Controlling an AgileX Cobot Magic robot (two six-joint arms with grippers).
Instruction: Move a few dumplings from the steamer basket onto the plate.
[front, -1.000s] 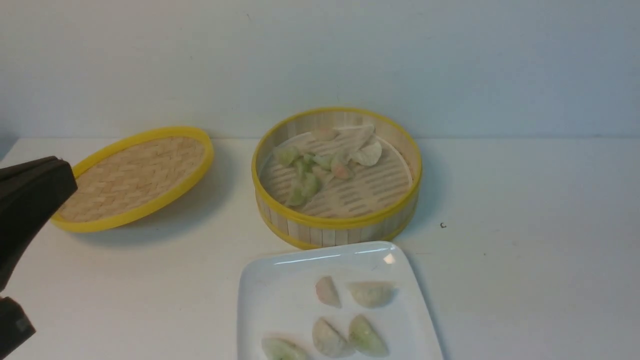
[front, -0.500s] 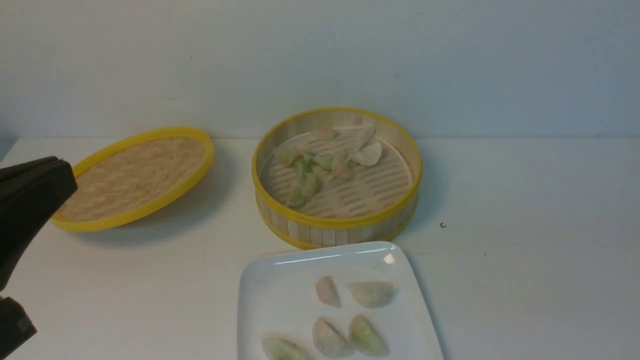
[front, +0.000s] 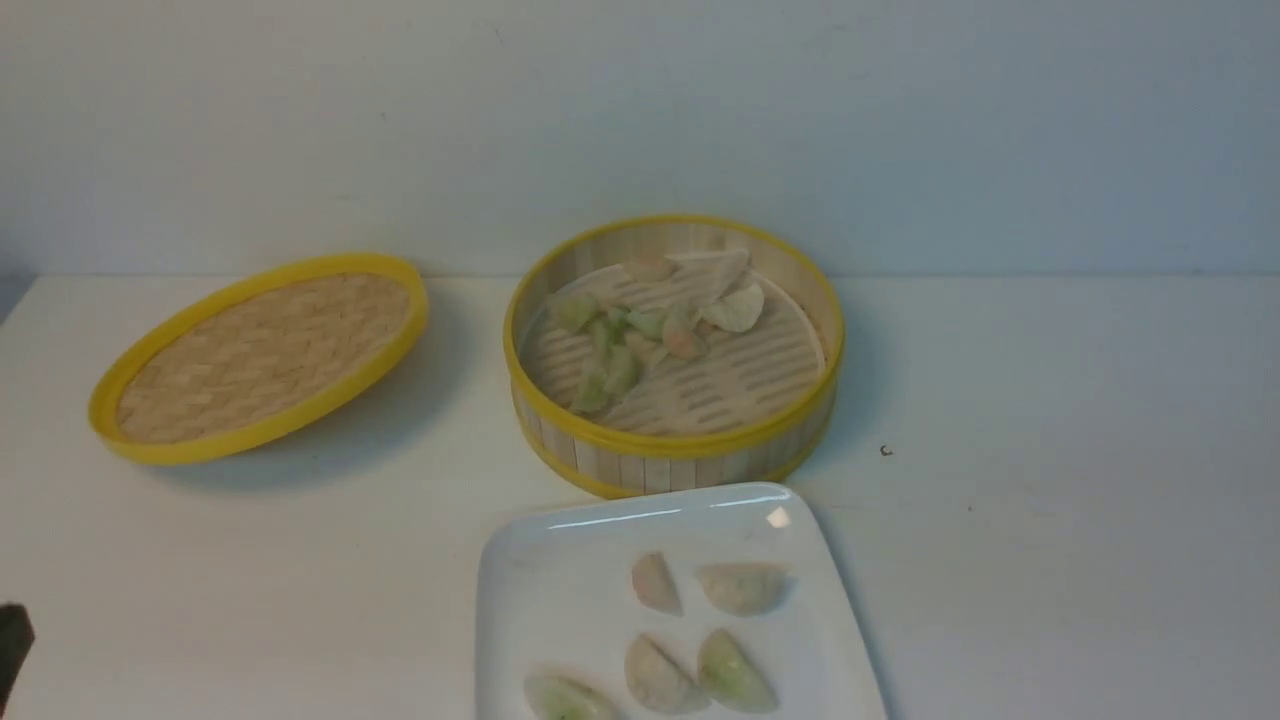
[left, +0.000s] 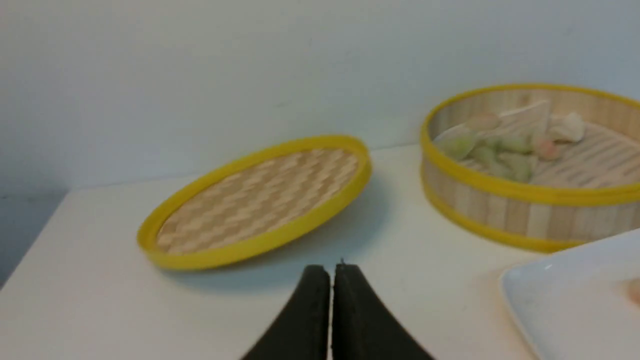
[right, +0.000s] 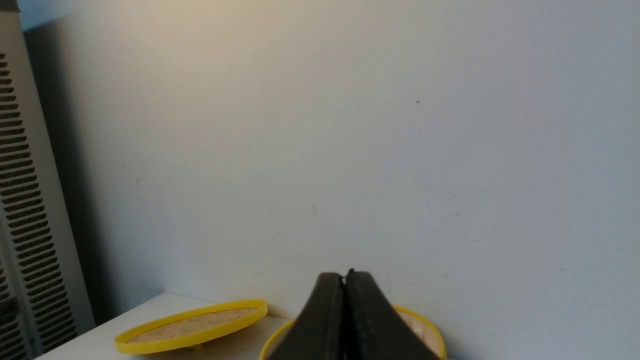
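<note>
The steamer basket (front: 680, 462) stands at mid-table with several pale green, pink and white dumplings (front: 640, 332) on its slatted floor. In front of it the white square plate (front: 555, 590) carries several dumplings (front: 742, 588). My left gripper (left: 331, 272) is shut and empty, low over bare table in front of the lid, with the basket (left: 520, 212) and a plate corner (left: 565, 295) off to one side. My right gripper (right: 344, 280) is shut and empty, raised and facing the wall, with the basket rim (right: 432, 334) behind its fingers. Only the left gripper's fingertips show in the front view.
The shallow woven lid (front: 260, 355) with a yellow rim lies tilted left of the basket. A plain wall runs close behind the table. A slatted grey panel (right: 25, 210) stands beyond the table's left end. A black bit of the left arm (front: 12, 650) shows at the lower left edge.
The left arm has pulled back toward the lower left, almost out of the front view; the lid's left edge is now uncovered. Dumplings, basket and plate have not moved.
</note>
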